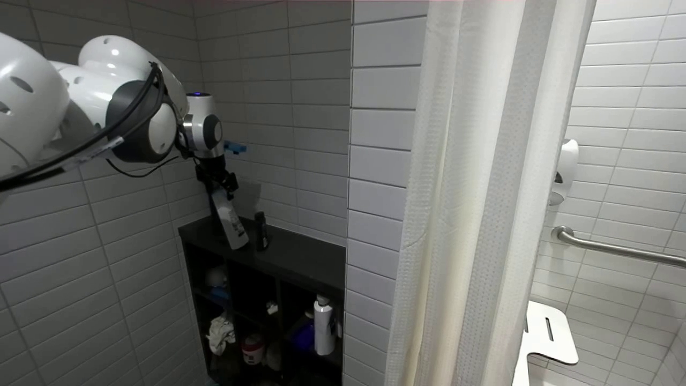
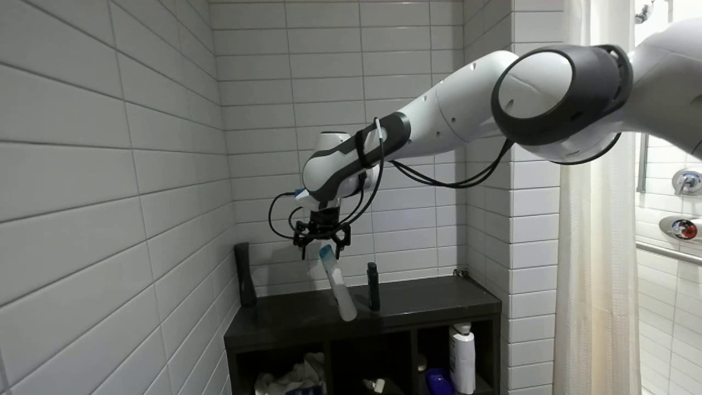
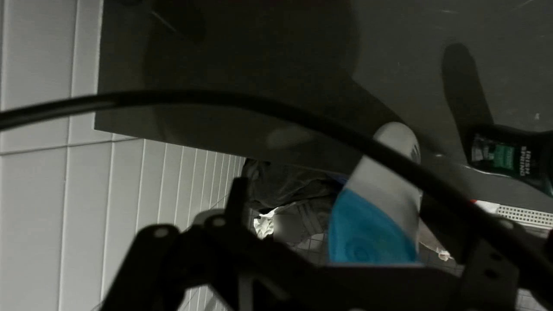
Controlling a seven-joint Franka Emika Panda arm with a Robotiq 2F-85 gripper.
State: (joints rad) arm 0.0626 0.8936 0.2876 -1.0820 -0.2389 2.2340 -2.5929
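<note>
The claw [image 2: 321,257] stood over the left half of the shelf unit [image 2: 433,292], pointing down, its fingers wide apart. The blue-ended bottle [image 2: 337,282], white for most of its length, had its blue end between the fingertips, just beside the finger on the right in an exterior view; whether they touched could not be told. It slanted down from there to a lower end by the shelf unit's front edge, and contact with the top was unclear. In the wrist view a cable [image 3: 216,97] crossed in front of it. Just to the right, also near the front edge, the black bottle [image 3: 510,155] stood upright, its label reading "Irish Spring". Farther off, the tall bottle [image 2: 245,277], dark too, stood at the back left corner, close to the tiled wall [image 2: 170,192]. Under the top, the left compartment held a crumpled cloth [image 2: 299,374], the middle one a small white thing [image 2: 378,385], and the right one an upright white bottle [image 2: 463,359] beside a purple thing [image 2: 439,381]. Past the right end hung the curtain [image 1: 471,187], with a metal bar [image 1: 627,250] beyond it.
</note>
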